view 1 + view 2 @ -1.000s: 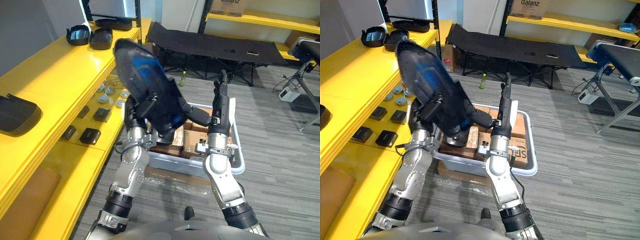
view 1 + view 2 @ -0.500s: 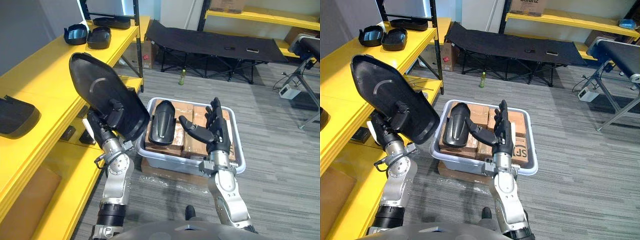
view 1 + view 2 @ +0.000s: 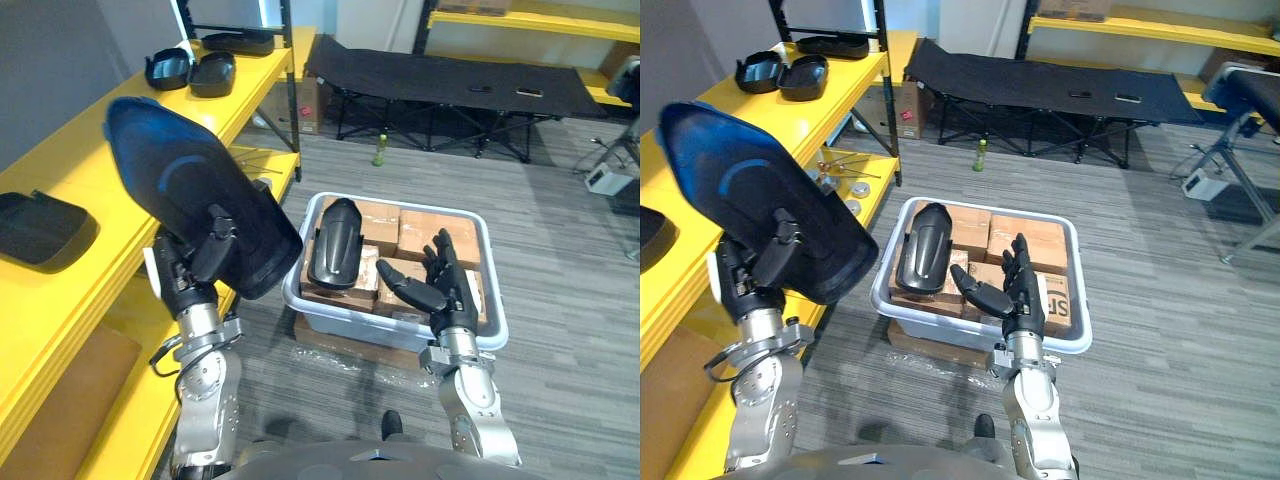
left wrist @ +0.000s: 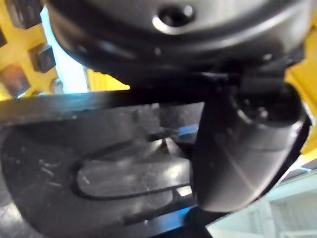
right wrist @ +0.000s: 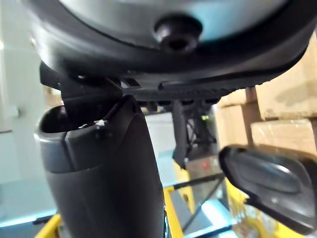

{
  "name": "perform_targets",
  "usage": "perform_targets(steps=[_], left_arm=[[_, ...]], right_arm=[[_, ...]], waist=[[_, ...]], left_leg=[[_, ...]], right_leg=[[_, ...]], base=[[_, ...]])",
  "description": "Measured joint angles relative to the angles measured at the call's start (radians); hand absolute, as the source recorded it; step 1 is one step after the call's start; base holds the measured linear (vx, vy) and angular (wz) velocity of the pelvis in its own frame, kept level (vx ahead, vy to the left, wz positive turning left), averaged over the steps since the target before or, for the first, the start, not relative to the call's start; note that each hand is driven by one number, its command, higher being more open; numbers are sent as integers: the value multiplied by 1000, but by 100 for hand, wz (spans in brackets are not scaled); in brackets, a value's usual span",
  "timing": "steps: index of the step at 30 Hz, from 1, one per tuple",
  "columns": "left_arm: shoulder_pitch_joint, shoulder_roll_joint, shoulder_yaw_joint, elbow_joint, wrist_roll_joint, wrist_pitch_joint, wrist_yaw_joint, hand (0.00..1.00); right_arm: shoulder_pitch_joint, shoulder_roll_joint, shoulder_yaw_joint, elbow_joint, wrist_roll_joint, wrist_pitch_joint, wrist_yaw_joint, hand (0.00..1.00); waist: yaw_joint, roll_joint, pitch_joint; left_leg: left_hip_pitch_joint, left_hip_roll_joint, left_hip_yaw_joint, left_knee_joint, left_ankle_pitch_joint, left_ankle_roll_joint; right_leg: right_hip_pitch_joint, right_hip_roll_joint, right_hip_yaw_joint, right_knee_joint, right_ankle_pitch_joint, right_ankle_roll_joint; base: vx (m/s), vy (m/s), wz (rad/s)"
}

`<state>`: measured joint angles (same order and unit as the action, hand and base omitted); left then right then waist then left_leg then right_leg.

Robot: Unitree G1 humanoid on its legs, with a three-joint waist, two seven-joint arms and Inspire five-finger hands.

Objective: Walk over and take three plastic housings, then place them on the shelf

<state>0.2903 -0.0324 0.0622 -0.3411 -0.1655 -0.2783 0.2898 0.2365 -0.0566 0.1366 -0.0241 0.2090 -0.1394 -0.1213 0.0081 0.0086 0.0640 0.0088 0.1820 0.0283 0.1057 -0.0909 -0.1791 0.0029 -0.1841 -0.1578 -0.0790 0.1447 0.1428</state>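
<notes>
My left hand is shut on a large black plastic housing, holding it tilted up high beside the yellow shelf. Its thumb lies across the housing's inner face. My right hand stands open, fingers straight, above the front of a grey bin. A second black housing rests on the cardboard boxes in that bin and shows past my right thumb as a dark housing shell. Another housing lies on the shelf top, and more housings lie at its far end.
The bin stands on the grey floor right of the shelf, on a flat carton. Small metal parts lie on the shelf's lower level. A black folding cot and a green bottle stand farther back, and another yellow rack behind them.
The housing stayed in my left hand and swung left toward the shelf. My right hand sank over the bin. The camera shifted.
</notes>
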Motion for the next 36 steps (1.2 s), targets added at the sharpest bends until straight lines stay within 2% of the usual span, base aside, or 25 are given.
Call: perform_targets(steps=[2, 4, 8, 10, 12, 13, 14, 16, 17, 19, 20, 22, 23, 25, 28, 30, 31, 33, 34, 35, 36], left_arm=[[46, -2, 57, -70, -12, -5, -34, 0], [72, -4, 81, -94, -20, -5, -52, 0], [159, -9, 146, -132, -42, -8, -103, 0], [184, -9, 152, -132, -73, -8, -120, 0], [186, -8, 150, -132, -81, -8, -154, 0], [179, -7, 147, -132, -84, -8, -200, 0], [176, -6, 145, -132, -88, -8, -220, 0], [174, -6, 142, -132, -98, -12, -275, 0], [174, -6, 141, -132, -99, -15, -283, 0], [170, 4, 139, -132, -99, -47, -333, 0], [167, 9, 139, -132, -99, -54, -356, 0], [136, 53, 135, -130, -107, -71, -447, 0], [113, 80, 127, -128, -111, -75, -481, 0], [49, 143, 92, -110, -117, -94, -545, 0], [-25, 188, 8, -85, -139, -95, -605, 0], [-26, 186, -24, -86, -151, -95, -620, 0], [-26, 185, -37, -86, -150, -95, -617, 0], [-26, 181, -52, -87, -139, -95, -585, 0], [-27, 175, -58, -85, -136, -95, -573, 0], [-23, 147, -73, -83, -134, -95, -543, 0], [-21, 137, -78, -82, -134, -95, -522, 0]], right_arm=[[-55, -29, 69, 47, -9, 1, 5, 100], [-77, -30, 92, 50, -9, 1, 4, 100], [-147, -27, 131, 56, -8, 0, 5, 100], [-152, -25, 129, 56, -8, -1, 5, 100], [-149, -27, 113, 56, -6, -1, 2, 100], [-143, -25, 95, 56, -6, -1, -4, 100], [-141, -26, 84, 56, -6, -1, -9, 100], [-138, -26, 68, 57, -9, -1, -28, 100], [-139, -26, 67, 57, -13, -1, -29, 100], [-140, -21, 68, 57, -45, -8, -21, 100], [-140, -21, 68, 57, -44, -9, -19, 100], [-130, -17, 57, 56, -43, -24, -6, 100], [-128, -14, 50, 55, -44, -28, 1, 100], [-121, -12, 43, 52, -47, -49, 10, 100], [-112, -7, 26, 42, -46, -70, 36, 100], [-94, -6, 24, 2, -45, -72, 54, 100], [-81, -7, 25, -35, -44, -78, 70, 100], [-75, -9, 31, -77, -43, -98, 94, 100], [-75, -10, 32, -85, -43, -106, 98, 100], [-76, -19, 32, -98, -42, -120, 103, 100], [-77, -27, 32, -98, -43, -123, 102, 100]], waist=[[41, 11, 1], [54, 16, -2], [118, 29, 2], [126, 33, 4], [117, 32, 7], [109, 30, 9], [105, 32, 10], [125, 39, 14], [128, 38, 14], [119, 39, 14], [118, 38, 14], [103, 32, 16], [89, 24, 20], [66, 12, 22], [42, 4, 25], [42, 2, 27], [42, -2, 30], [41, -12, 35], [39, -10, 36], [41, 6, 45], [43, 11, 47]], left_leg=[[-11, -5, -39, 2, 6, 1], [-22, -8, -65, 11, 5, 1], [-42, -15, -131, 47, -10, 9], [-73, -18, -156, 76, -17, 20], [-127, -37, -172, 105, 6, 54], [-155, -52, -168, 104, 31, 77], [-160, -57, -151, 100, 47, 76], [-137, -77, -144, 27, 104, 62], [-126, -82, -144, 1, 115, 66], [-109, -89, -136, -78, 157, 68], [-106, -90, -137, -92, 165, 65], [-114, -108, -168, -113, 186, 71], [-115, -121, -190, -111, 191, 76], [-115, -140, -224, -111, 200, 66], [-110, -143, -251, -112, 213, 59], [-108, -138, -234, -112, 212, 59], [-108, -135, -220, -111, 212, 59], [-123, -133, -201, -102, 211, 58], [-136, -130, -202, -92, 210, 55], [-160, -115, -206, -74, 207, 51], [-167, -106, -208, -75, 205, 54]], right_leg=[[18, -3, -46, 0, -3, 0], [30, -6, -68, 0, -8, 1], [69, -7, -137, 0, -27, 1], [97, -8, -183, 0, -39, -3], [119, -21, -266, 0, -49, 2], [131, -35, -322, 1, -54, 7], [138, -42, -348, 1, -55, 8], [147, -72, -384, 33, -72, 27], [146, -79, -388, 39, -76, 28], [140, -102, -413, 79, -112, 38], [133, -107, -411, 96, -126, 38], [87, -117, -333, 201, -210, 23], [69, -117, -281, 249, -251, 8], [43, -120, -199, 340, -310, -39], [18, -117, -110, 419, -301, -25], [16, -116, -109, 414, -302, -24], [16, -115, -108, 397, -307, -18], [14, -114, -108, 361, -330, 16], [10, -111, -108, 354, -331, 30], [-10, -93, -109, 358, -333, 27], [-20, -86, -110, 364, -334, 26]], base=[[-8, -6, 49], [-12, 0, 46], [-33, 7, 43], [-20, 4, 70], [-24, 8, 122], [-6, 20, 118], [18, 37, 123], [18, 56, 68], [-6, 52, 38], [-9, 23, 48], [0, 9, 52], [-1, -4, 61], [-3, -34, 71], [25, -50, 60], [29, -26, 31], [4, -32, -16], [-53, -48, -37], [-74, -52, -27], [-120, -52, -4], [-182, -67, 0], [-158, -51, 1]])
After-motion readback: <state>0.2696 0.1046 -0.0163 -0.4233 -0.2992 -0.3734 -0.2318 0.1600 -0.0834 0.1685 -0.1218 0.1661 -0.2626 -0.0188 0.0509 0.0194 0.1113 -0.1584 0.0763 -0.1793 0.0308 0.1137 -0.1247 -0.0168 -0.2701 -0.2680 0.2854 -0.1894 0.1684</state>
